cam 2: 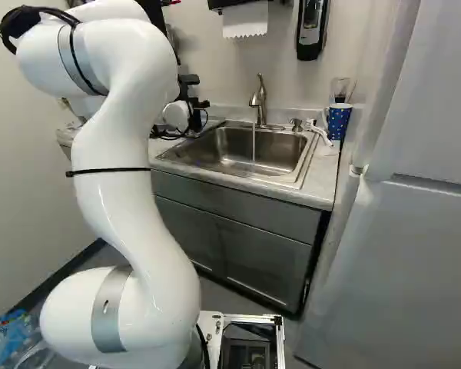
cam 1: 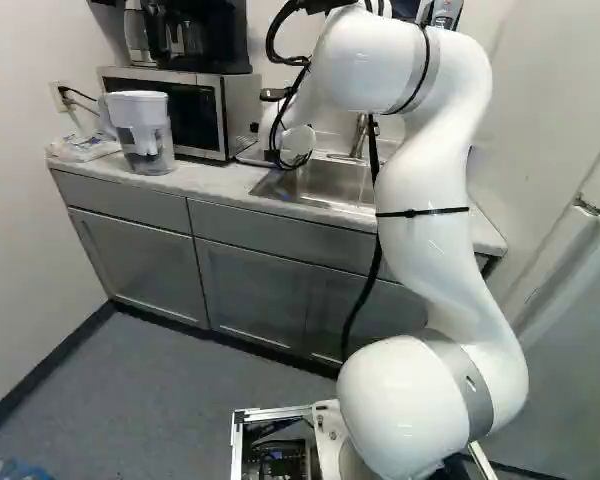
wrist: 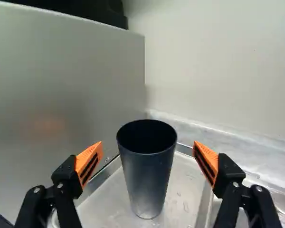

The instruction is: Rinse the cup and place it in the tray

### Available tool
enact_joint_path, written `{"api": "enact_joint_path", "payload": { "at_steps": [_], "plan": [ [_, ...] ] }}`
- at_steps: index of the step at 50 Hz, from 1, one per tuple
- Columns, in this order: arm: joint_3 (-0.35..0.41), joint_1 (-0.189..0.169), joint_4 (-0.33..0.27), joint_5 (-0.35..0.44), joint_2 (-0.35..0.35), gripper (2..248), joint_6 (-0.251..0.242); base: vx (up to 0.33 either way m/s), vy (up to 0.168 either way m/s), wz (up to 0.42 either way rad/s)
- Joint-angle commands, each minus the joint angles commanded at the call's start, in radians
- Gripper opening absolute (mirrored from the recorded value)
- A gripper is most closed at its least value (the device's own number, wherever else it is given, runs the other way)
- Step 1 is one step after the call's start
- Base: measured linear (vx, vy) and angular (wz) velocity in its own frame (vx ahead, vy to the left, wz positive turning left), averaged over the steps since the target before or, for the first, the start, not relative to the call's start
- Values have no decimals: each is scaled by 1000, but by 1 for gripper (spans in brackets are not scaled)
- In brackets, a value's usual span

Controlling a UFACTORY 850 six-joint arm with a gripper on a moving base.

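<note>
A dark, tapered cup (wrist: 147, 175) stands upright in the shiny metal tray (wrist: 183, 187), wet with drops. In the right base view only a dark part of my gripper (cam 2: 192, 114) shows, left of the sink (cam 2: 227, 154), its fingertips hidden. Seen from the wrist, the gripper (wrist: 147, 154) is open, one orange-padded finger on either side of the cup, with gaps between pads and cup. The faucet (cam 2: 260, 100) runs a thin stream into the sink.
A microwave (cam 1: 195, 110) stands beside the tray, with a coffee maker (cam 1: 205, 35) on top. A water pitcher (cam 1: 145, 130) is farther along the counter (cam 1: 210, 180). Right of the sink is a blue dotted mug (cam 2: 339, 121). A fridge (cam 2: 415, 231) borders the right side.
</note>
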Motion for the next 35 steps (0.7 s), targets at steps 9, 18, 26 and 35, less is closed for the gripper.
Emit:
{"api": "enact_joint_path", "payload": {
  "at_steps": [9,18,26,35],
  "plan": [
    [-7,0,0,0,10,247,0,0,0,0],
    [-14,0,0,0,19,247,0,0,0,0],
    [-21,0,0,0,27,247,0,0,0,0],
    [-30,0,0,0,35,247,0,0,0,0]
  ]
}}
